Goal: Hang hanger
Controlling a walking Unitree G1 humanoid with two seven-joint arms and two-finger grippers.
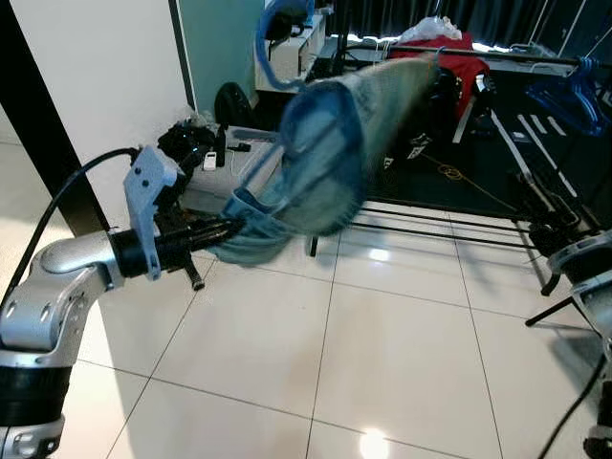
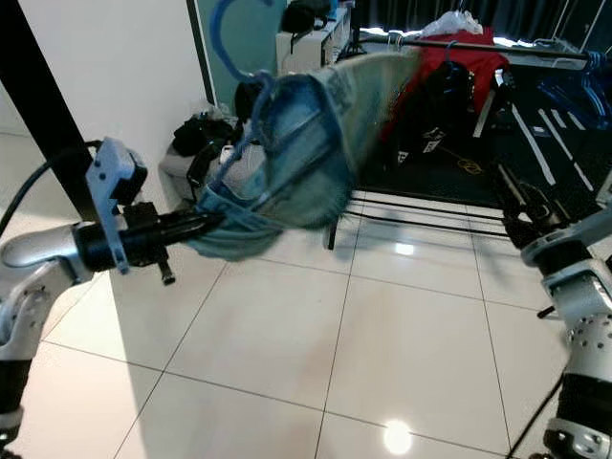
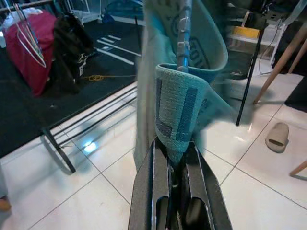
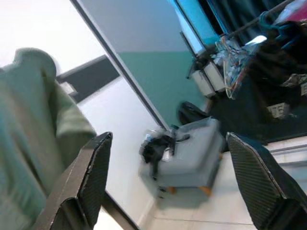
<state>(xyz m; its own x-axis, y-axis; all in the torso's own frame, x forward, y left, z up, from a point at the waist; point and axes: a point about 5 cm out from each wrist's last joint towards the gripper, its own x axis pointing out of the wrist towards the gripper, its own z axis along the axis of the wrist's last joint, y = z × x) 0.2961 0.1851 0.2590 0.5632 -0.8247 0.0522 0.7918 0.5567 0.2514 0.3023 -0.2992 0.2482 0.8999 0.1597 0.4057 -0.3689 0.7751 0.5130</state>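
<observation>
A humanoid robot stands on a pale, glossy tiled floor (image 1: 382, 354) facing a clothes rack.

The left gripper (image 1: 222, 232) reaches forward at chest height, its two black fingers (image 3: 153, 191) pressed together on a fold of blue-green garment (image 1: 320, 163). In the left wrist view the fold of cloth sits right between the fingertips, with the rest of the garment rising away beyond them. The garment is blurred and swings out ahead of the jaws, stretching up toward the rack. It hangs on a blue hanger (image 2: 222, 38), whose hook curves above the cloth, well beyond and above the fingertips. Whether the hook touches anything cannot be told.

The right gripper (image 4: 168, 182) is held out low on the robot's right side, its jaws spread wide with nothing between them. Through the gap in the right wrist view a grey box (image 4: 189, 153) with dark items on it stands near a white wall, far beyond the fingertips. A blurred pale green stretch of cloth lies just beside one finger.

Ahead of both grippers stands a black clothes rack (image 1: 535, 59), its top rail carrying a red garment (image 1: 459, 53) and dark clothing. More blue hangers (image 1: 574, 91) hang toward the rail's right end. The rack's lower bars run across the floor beneath the swinging garment.
</observation>
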